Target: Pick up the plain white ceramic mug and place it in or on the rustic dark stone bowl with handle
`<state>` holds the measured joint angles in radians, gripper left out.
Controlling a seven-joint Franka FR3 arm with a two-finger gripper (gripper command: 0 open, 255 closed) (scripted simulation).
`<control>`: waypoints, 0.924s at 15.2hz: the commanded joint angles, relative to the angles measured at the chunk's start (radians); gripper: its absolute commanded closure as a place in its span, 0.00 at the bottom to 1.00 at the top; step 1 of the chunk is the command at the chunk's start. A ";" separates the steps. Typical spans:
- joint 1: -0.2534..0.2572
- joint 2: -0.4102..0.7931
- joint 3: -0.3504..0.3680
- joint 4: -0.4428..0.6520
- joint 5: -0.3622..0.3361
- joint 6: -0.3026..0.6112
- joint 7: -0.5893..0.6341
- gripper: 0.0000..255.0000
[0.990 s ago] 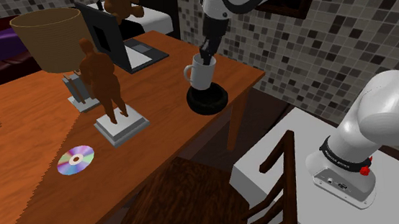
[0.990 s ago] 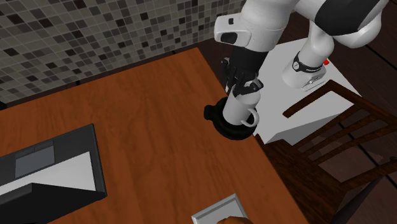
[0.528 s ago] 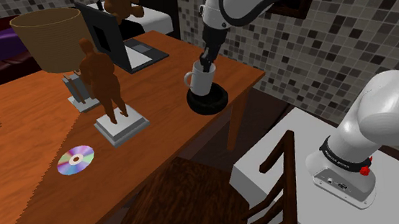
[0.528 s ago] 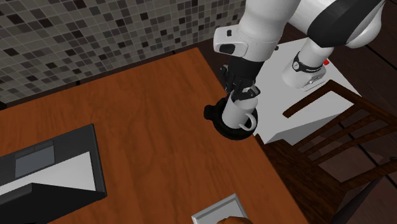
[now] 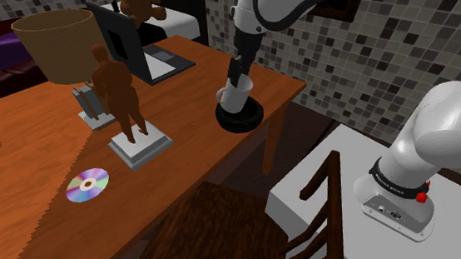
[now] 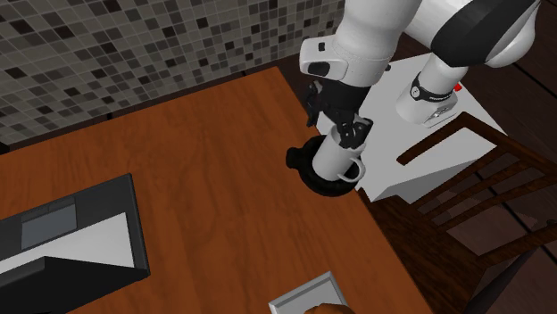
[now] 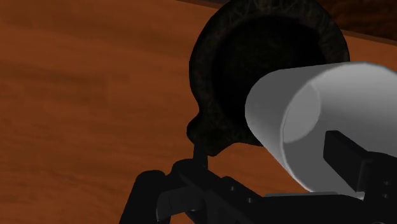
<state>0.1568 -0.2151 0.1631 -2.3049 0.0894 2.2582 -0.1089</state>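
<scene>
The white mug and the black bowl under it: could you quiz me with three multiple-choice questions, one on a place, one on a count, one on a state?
1. Where is the white mug? A on the laptop; B in the black bowl; C on the chair.
2. How many shiny discs lie on the table? A one; B two; C three.
3. How does the mug sit? A upside down; B tilted; C flat on its side.
Answers: B, its base rests inside the bowl's rim; A, a single disc lies near the statue; B, its mouth leans aside by the gripper.
</scene>
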 commanded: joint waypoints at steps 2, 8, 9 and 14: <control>0.000 0.000 0.000 0.000 0.000 0.000 0.000 0.00; -0.002 -0.064 -0.009 0.066 0.003 -0.129 -0.004 0.00; -0.002 -0.064 -0.009 0.066 0.003 -0.129 -0.004 0.00; -0.002 -0.064 -0.009 0.066 0.003 -0.129 -0.004 0.00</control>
